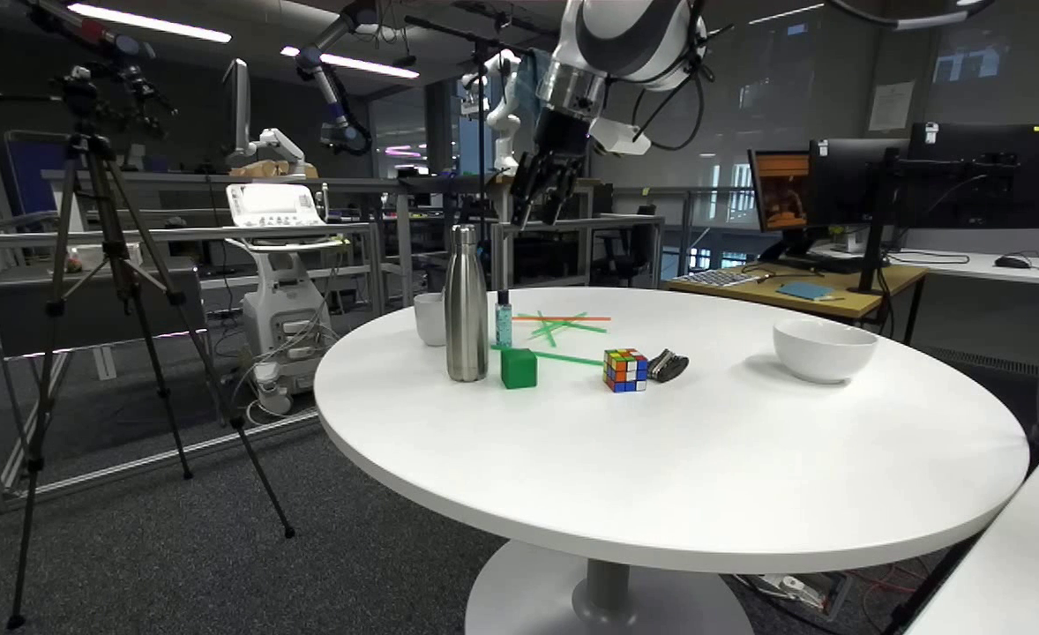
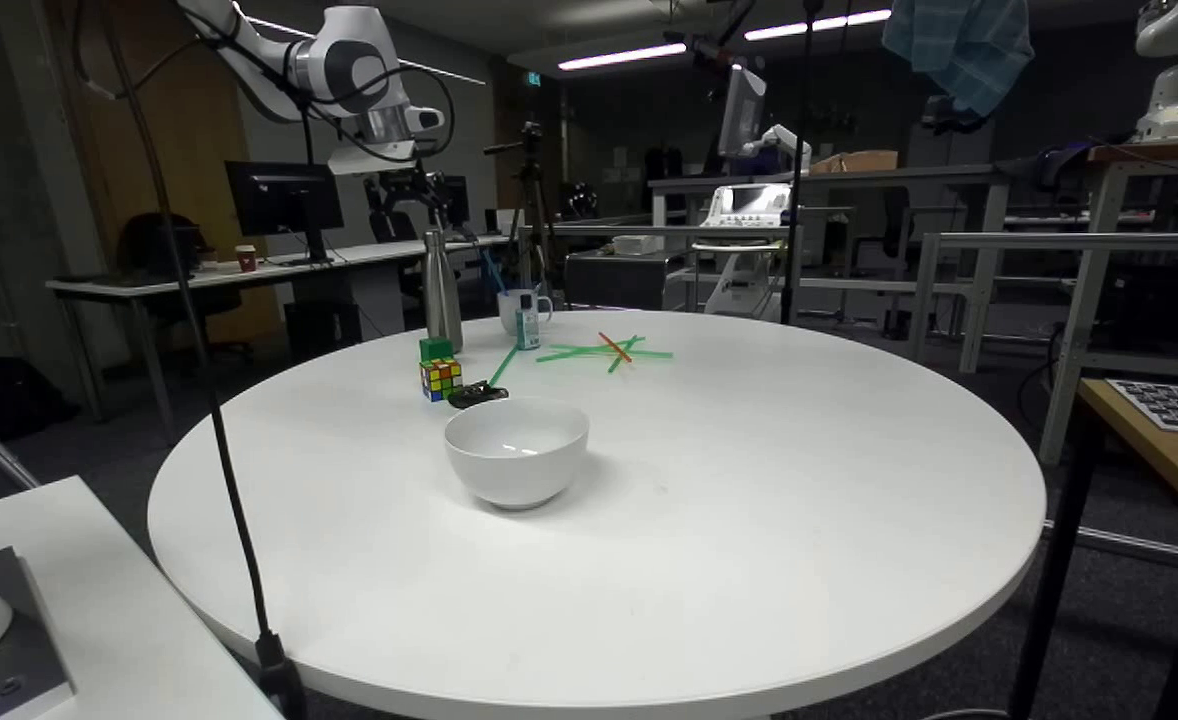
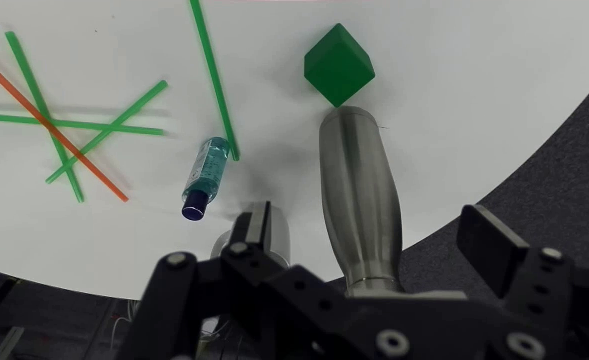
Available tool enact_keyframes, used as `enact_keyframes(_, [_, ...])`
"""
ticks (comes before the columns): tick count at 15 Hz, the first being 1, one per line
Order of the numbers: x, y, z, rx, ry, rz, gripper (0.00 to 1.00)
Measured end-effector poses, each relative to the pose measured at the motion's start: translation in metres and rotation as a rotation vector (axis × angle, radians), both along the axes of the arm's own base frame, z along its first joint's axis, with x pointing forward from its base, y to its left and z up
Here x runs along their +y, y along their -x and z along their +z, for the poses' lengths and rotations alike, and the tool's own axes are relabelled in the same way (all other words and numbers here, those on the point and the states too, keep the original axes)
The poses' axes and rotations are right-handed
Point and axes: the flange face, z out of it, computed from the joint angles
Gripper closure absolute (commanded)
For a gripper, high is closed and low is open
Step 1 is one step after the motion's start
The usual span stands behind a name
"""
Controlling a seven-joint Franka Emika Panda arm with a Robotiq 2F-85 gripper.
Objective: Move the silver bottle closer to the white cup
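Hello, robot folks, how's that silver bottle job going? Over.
Gripper open, holding nothing. Silver bottle upright, apart from the white cup. Possible snags: green block near the silver bottle's foot, small blue bottle near the cup.

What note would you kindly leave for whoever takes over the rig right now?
Gripper: open, near the top of the silver bottle, holding nothing.
Where: silver bottle upright on the round table, with a visible gap to the white cup.
Done: silver bottle not grasped; the move doesn't look finished.
Left: probably grasp it, bring it closer to the white cup, release.
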Motion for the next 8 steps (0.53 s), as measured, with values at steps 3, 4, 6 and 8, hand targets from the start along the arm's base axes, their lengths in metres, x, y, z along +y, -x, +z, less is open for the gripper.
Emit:
enact_keyframes(3, [0.009, -0.012, 0.002, -0.008, -0.029, -0.004, 0.0])
enact_keyframes(4, [0.013, -0.015, 0.003, -0.01, -0.041, -0.004, 0.0])
enact_keyframes(6, [0.021, -0.02, 0.006, -0.015, -0.065, -0.004, 0.0])
enact_keyframes(8, [0.027, -0.024, 0.009, -0.018, -0.084, -0.003, 0.0])
